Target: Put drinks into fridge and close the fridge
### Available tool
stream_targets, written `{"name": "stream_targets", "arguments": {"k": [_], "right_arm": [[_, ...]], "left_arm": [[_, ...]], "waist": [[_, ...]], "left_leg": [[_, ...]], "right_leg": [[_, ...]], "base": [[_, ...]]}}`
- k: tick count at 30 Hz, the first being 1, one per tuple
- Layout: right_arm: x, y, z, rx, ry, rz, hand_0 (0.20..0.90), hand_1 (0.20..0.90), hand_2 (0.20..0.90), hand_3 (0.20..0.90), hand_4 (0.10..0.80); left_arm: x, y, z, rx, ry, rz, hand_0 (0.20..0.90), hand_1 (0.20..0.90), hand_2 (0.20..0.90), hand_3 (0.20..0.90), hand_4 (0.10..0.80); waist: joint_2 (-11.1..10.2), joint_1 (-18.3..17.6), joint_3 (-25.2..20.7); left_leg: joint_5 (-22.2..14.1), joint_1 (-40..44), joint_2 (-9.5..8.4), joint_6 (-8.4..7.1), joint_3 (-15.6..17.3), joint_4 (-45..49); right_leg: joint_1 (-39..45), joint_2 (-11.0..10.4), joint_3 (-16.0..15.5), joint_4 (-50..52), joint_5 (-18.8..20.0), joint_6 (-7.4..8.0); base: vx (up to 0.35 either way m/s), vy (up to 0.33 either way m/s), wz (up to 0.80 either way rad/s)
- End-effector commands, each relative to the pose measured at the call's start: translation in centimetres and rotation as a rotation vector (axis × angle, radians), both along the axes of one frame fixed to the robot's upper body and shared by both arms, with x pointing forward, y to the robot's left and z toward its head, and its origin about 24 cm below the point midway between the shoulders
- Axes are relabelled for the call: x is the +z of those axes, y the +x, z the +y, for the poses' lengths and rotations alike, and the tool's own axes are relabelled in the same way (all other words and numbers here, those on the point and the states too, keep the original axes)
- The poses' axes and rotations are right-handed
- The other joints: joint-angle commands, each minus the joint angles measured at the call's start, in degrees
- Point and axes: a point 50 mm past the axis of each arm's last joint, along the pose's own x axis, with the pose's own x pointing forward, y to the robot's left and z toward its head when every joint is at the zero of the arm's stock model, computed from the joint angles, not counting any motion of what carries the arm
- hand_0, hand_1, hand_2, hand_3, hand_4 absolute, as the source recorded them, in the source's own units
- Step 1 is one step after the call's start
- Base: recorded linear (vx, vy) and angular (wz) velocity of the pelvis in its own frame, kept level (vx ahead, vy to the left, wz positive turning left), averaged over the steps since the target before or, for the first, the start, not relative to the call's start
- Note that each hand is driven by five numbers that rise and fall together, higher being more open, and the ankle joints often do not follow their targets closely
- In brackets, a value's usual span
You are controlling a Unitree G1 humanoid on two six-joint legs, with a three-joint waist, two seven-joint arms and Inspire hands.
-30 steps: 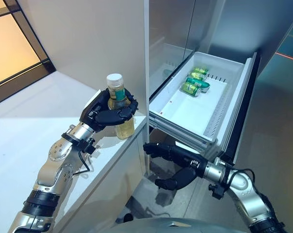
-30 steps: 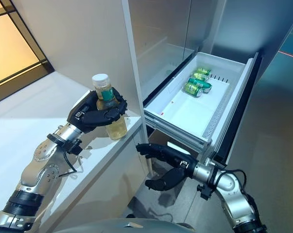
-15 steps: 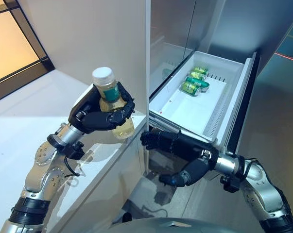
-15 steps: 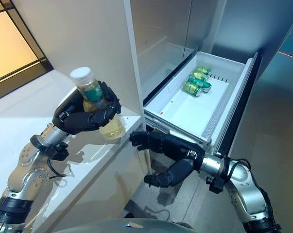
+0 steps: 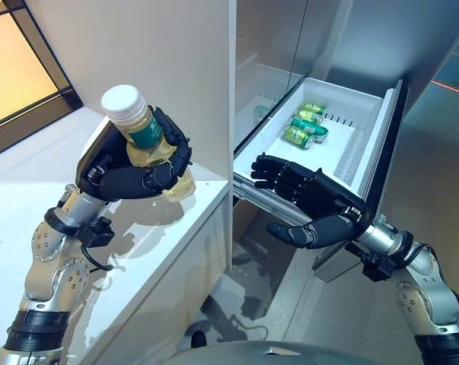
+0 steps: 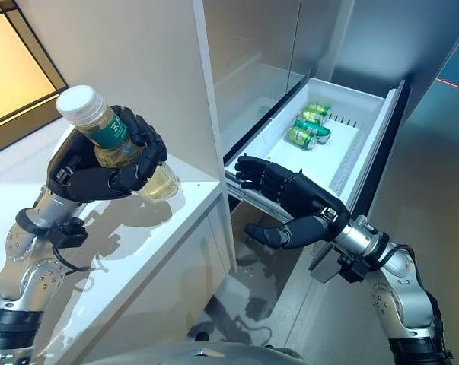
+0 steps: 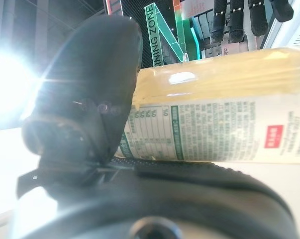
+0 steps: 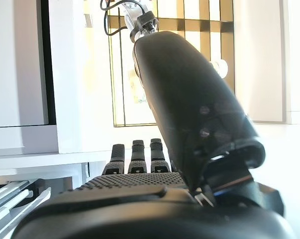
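At upper left, our left hand (image 5: 130,171) grips a tilted bottle (image 5: 141,137). Centre frame, our right hand (image 5: 317,201) hangs spread before the fridge drawer (image 5: 290,179) holding cans (image 5: 305,128).

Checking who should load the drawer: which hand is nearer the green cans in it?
Right. The right hand hovers open at the drawer's front edge, just short of the green cans. The left hand holds the bottle over the counter, farther away.

Cans (image 5: 304,128) in drawer (image 5: 286,172); counter (image 5: 31,205) left
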Motion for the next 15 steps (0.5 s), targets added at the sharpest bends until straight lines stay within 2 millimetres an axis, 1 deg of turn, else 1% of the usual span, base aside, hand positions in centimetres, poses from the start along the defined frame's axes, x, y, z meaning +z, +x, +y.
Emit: {"name": "stream_targets", "arguments": {"k": [1,5,7,10,15], "right_arm": [[3.9,1.6,0.8,0.018,0.099,-0.174,0.900,0.900,0.900,0.900,0.800],[4.1,2.2,1.6,0.045,0.109,-0.146,0.900,0.900,0.900,0.900,0.800],[4.2,2.5,1.9,0.052,0.105,-0.124,0.900,0.900,0.900,0.900,0.800],[4.5,3.0,2.2,0.055,0.108,-0.102,0.900,0.900,0.900,0.900,0.800],[4.5,3.7,3.1,0.078,0.109,-0.058,0.900,0.900,0.900,0.900,0.800]], "left_arm": [[6.1,-0.5,-1.9,-0.098,-0.015,-0.360,0.300,0.300,0.300,0.200,0.100],[6.1,-0.1,-3.3,-0.155,0.019,-0.346,0.300,0.300,0.300,0.200,0.100],[6.1,0.0,-3.9,-0.151,0.063,-0.360,0.300,0.300,0.300,0.200,0.100],[6.4,0.1,-4.4,-0.178,0.078,-0.360,0.300,0.300,0.300,0.200,0.100],[6.7,0.4,-5.4,-0.233,0.090,-0.355,0.300,0.300,0.300,0.200,0.100]], "waist": [[0.5,0.2,-5.7],[0.4,0.6,-5.6],[0.5,0.8,-5.5],[0.3,1.1,-5.5],[0.1,1.5,-5.6]], "left_leg": [[-7.2,2.5,-5.00,3.55,-1.3,0.1],[-7.2,2.5,-4.97,3.52,-1.4,0.1],[-7.3,2.6,-4.99,3.53,-1.5,0.1],[-7.3,2.7,-5.09,3.59,-1.8,0.1],[-7.3,2.7,-5.10,3.61,-1.9,0.1]], "right_leg": [[-4.3,2.6,-2.5,0.3,3.7,2.92],[-4.1,2.6,-2.6,0.2,3.8,2.93],[-4.0,2.6,-2.7,0.2,3.8,2.89],[-3.9,2.6,-2.9,0.2,3.7,2.86],[-3.7,2.5,-3.3,0.2,3.7,2.80]], "base": [[0.000,0.000,0.00],[0.000,0.000,0.00],[0.000,0.000,0.00],[0.000,0.000,0.00],[0.006,-0.007,0.03]]}}
